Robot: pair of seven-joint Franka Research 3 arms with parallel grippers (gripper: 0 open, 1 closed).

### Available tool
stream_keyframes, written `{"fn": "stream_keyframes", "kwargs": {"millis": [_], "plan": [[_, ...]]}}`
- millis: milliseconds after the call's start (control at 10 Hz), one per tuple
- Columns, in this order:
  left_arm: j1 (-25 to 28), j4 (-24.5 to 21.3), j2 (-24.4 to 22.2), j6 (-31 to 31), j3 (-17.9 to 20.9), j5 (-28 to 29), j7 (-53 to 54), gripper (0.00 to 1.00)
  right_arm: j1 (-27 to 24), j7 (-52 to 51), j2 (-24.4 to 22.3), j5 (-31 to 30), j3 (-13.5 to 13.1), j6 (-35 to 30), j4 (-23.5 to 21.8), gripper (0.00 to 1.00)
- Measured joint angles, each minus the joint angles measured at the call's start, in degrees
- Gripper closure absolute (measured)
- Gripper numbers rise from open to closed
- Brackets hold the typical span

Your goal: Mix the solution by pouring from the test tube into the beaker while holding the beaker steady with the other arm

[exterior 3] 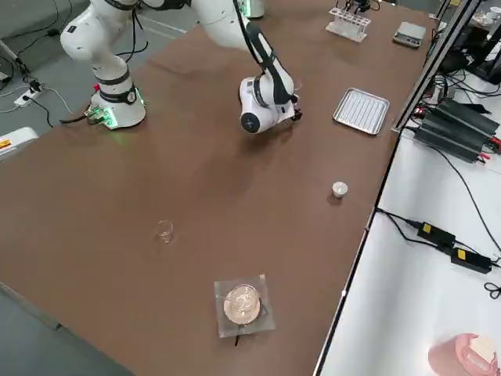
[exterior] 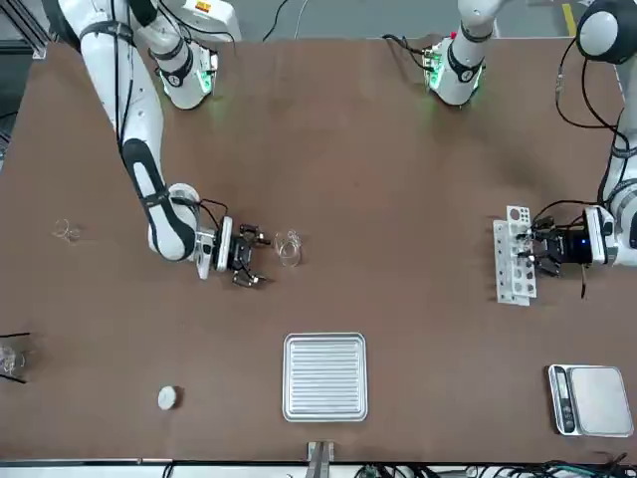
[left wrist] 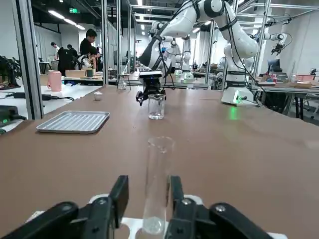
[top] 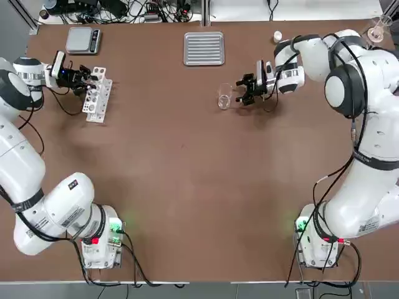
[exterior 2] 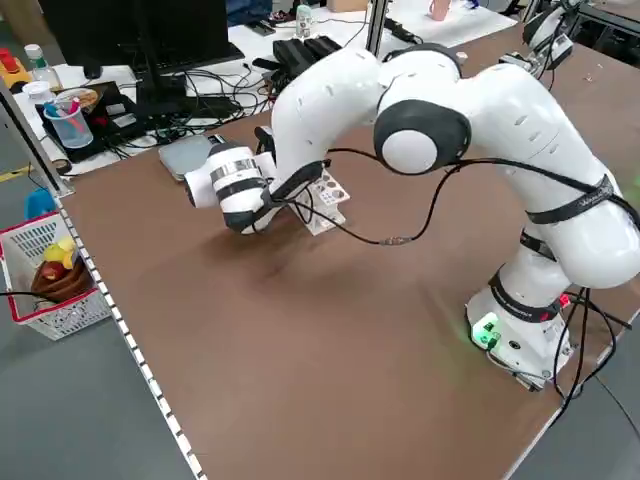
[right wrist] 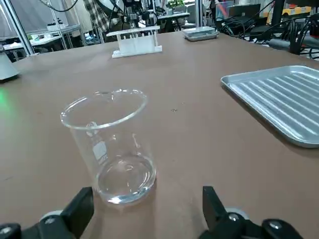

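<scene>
Jaws first: our left gripper point(left wrist: 146, 199) is bracketing the upright test tube point(left wrist: 155, 185) in the white rack point(top: 97, 94) at upper left of the top view; we cannot tell whether the fingers are touching it. Our right gripper point(right wrist: 144, 209) is standing wide open just beside the beaker point(right wrist: 110, 146), near the ribbed tray point(top: 204, 48).

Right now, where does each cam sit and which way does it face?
Top: overhead, looking down; both arms, bases at bottom.
Front: across the table, facing the robot; bases at top.
Left side: raised, left arm fills it.
Right side: raised, right hand from behind.
Left wrist: left hand around test tube in rack.
Right wrist: right hand open before the beaker.
Shared: beaker and ribbed tray in top, front.
</scene>
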Motion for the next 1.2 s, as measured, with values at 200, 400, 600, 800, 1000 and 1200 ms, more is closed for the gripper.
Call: {"fn": "stream_keyframes", "kwargs": {"millis": [200, 400, 600, 800, 1000, 1200], "plan": [[0.19, 0.00, 0.02, 0.00, 0.01, 0.00, 0.00, 0.62, 0.37, -0.48, 0.01, 0.17, 0.01, 0.00, 0.00, 0.04], [0.21, 0.00, 0.01, 0.00, 0.00, 0.00, 0.00, 0.65, 0.79, -0.71, 0.01, 0.58, 0.03, 0.00, 0.00, 0.04], [0.21, 0.00, 0.01, 0.00, -0.02, 0.00, 0.00, 0.67, 1.43, -0.88, 0.12, 1.06, 0.05, 0.01, -0.05, 0.04], [0.18, 0.00, 0.01, 0.00, -0.05, 0.00, 0.00, 0.70, 1.95, -1.28, 0.28, 1.43, 0.06, 0.02, -0.12, 0.04], [0.17, 0.00, 0.01, 0.00, -0.14, 0.00, 0.00, 0.74, 2.14, -1.88, 0.29, 1.96, 0.08, 0.02, -0.62, 0.04], [0.17, 0.22, -0.16, -0.01, -0.51, 0.00, 0.00, 0.78, 2.37, -2.67, 0.31, 2.72, 0.16, 0.02, -1.02, 0.04]]}}
